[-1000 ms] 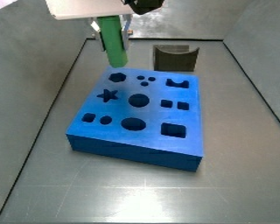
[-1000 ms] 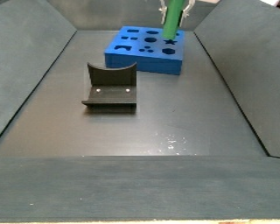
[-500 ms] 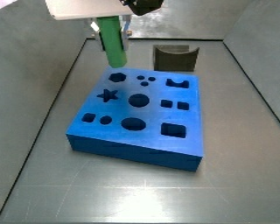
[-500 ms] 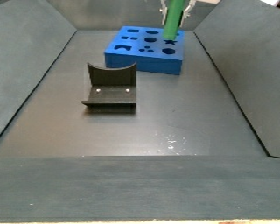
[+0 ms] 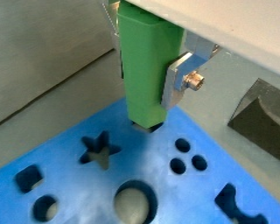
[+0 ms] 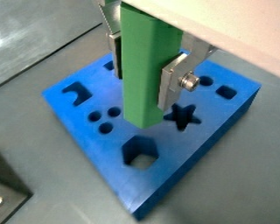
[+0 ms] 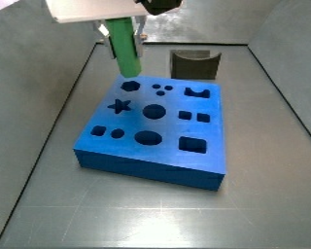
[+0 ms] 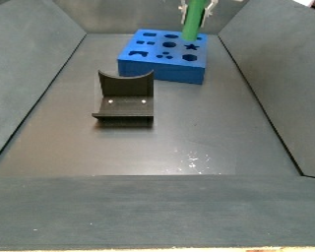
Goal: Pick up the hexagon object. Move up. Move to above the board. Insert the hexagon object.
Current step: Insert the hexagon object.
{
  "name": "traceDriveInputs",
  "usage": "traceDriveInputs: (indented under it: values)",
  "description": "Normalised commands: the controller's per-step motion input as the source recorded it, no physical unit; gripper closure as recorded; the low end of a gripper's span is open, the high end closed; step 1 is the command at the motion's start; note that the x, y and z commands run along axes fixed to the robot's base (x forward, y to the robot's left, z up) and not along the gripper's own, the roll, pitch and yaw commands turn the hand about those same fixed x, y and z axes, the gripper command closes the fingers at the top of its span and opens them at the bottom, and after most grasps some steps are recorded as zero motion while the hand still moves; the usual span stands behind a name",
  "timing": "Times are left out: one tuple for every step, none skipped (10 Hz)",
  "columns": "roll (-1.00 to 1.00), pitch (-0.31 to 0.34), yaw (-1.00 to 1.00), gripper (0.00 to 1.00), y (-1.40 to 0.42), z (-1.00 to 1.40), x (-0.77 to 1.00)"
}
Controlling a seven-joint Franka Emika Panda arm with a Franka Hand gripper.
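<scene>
The hexagon object (image 5: 145, 66) (image 6: 145, 61) is a tall bright green peg, held upright between my gripper's silver fingers (image 5: 178, 77) (image 6: 178, 79). My gripper (image 7: 124, 44) (image 8: 196, 14) is shut on it and hangs above the far end of the board (image 7: 158, 131) (image 8: 164, 55), a blue foam block with dark cut-outs. In both wrist views the peg's lower end hovers over the blue surface near the star hole (image 5: 98, 150) (image 6: 181, 116), clear of it.
A dark L-shaped fixture (image 7: 194, 63) (image 8: 123, 99) stands on the grey tray floor beside the board. Sloping tray walls (image 8: 35, 79) rise on both sides.
My gripper and the peg have shifted very slightly in a side view; the board and fixture have not moved.
</scene>
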Motion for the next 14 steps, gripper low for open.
traceDriveInputs:
  values:
    - [0.08, -0.063, -0.03, 1.0, -0.51, -1.0, 0.31]
    - [0.23, -0.071, -0.19, 1.0, -0.86, -1.0, 0.0]
    - [0.21, 0.0, 0.0, 1.0, -0.15, -0.33, 0.31]
    - [0.03, 0.117, 0.0, 1.0, 0.03, -0.16, 0.0]
    - [0.0, 0.237, 0.43, 1.0, 0.41, -0.82, 0.29]
    - [-0.06, 0.169, 0.22, 1.0, 0.5, -0.97, 0.61]
    - [-0.06, 0.189, 0.14, 1.0, 0.55, -0.97, 0.72]
    - [-0.11, 0.277, 0.17, 1.0, 0.36, -0.9, 0.72]
    - [0.0, 0.0, 0.0, 1.0, 0.0, 0.0, 0.02]
    - [0.0, 0.277, 0.0, 1.0, 0.0, -0.87, 0.55]
    - [0.0, 0.203, 0.0, 1.0, 0.09, -1.0, 0.95]
    - [0.0, 0.126, 0.0, 1.0, 0.11, -1.0, 1.0]
    - [0.0, 0.083, 0.0, 1.0, 0.16, -1.0, 1.0]
    - [0.0, 0.086, 0.0, 1.0, 0.15, -1.0, 1.0]
